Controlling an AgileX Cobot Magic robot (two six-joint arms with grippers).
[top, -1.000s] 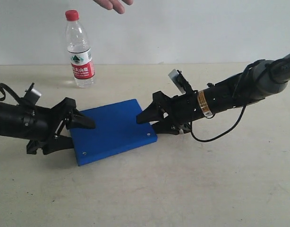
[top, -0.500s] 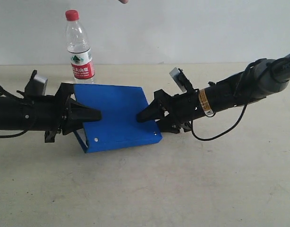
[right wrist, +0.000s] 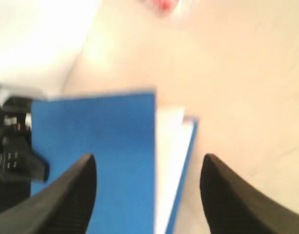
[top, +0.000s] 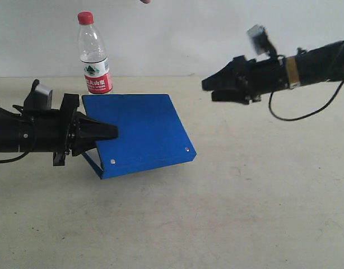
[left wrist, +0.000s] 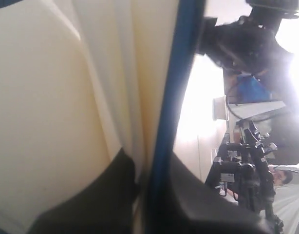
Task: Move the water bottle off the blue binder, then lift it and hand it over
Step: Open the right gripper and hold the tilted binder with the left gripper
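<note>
**Bench:** Count?
**Op:** I log one water bottle (top: 94,53), one blue binder (top: 139,131) and two silver rivets (top: 112,161) along its near edge. The bottle stands upright on the table (top: 245,213), off the binder, at its 11 o'clock.
**Bench:** Label text?
**Op:** Red, white and green band. The print is too small for me to read.
**Bench:** Grippers?
**Op:** Left gripper (top: 107,133) is clamped on the binder's 9 o'clock edge, and the binder is tilted. Right gripper (top: 212,87) hangs at 2 o'clock, fingers apart, holding nothing.
</note>
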